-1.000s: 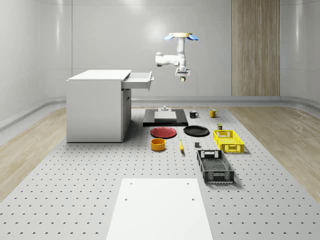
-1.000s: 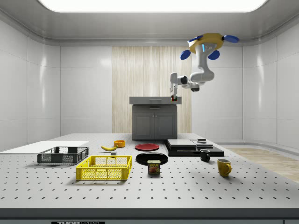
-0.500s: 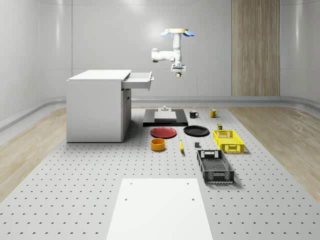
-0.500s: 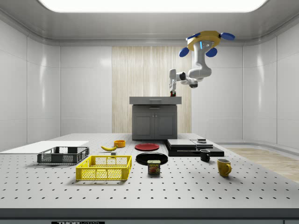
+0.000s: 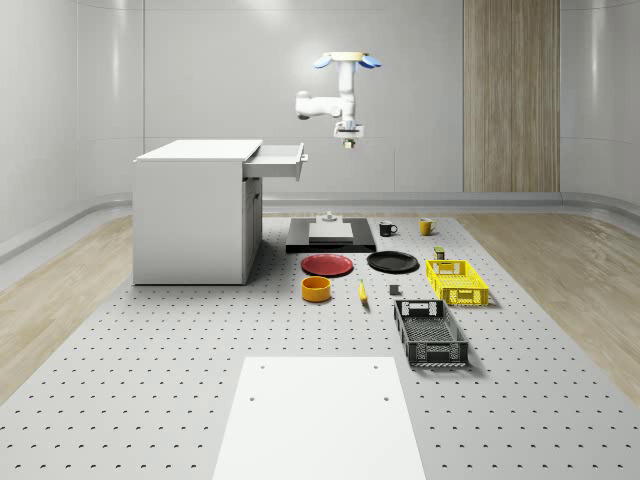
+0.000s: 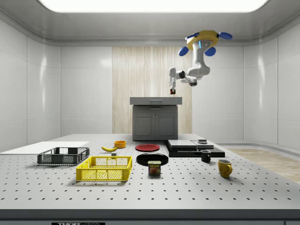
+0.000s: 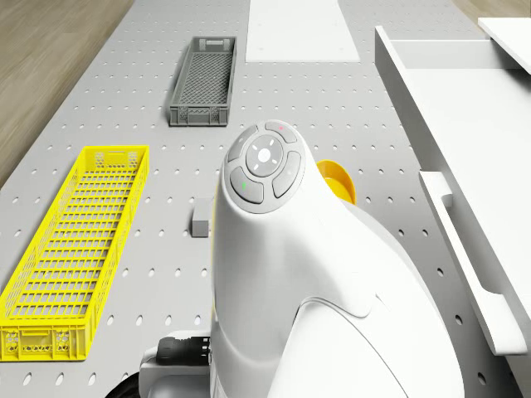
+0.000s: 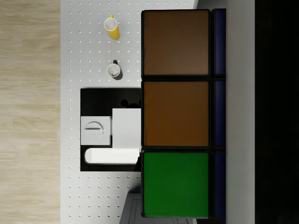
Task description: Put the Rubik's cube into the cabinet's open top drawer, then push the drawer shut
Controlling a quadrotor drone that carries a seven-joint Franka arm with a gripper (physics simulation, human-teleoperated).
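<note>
The Rubik's cube [image 8: 176, 114] sits pinched in the fingers of the gripper [image 5: 347, 142], its brown and green tiles close before the wrist camera, high in the air and just off the front end of the cabinet's open top drawer [image 5: 277, 158], on the whole-scene view's right of it. In the side view the cube [image 6: 172, 92] hangs slightly above the cabinet [image 6: 155, 119] top. The arm [image 5: 322, 103] drops straight from the drone [image 5: 344, 61], bends at an elbow, runs level, then turns down so the gripper points at the floor. The drone hovers well above the counter [image 5: 180, 360], over the black slab [image 5: 331, 235] beside the cabinet. Below lie a red plate [image 5: 327, 264] and a yellow crate [image 5: 457, 281].
</note>
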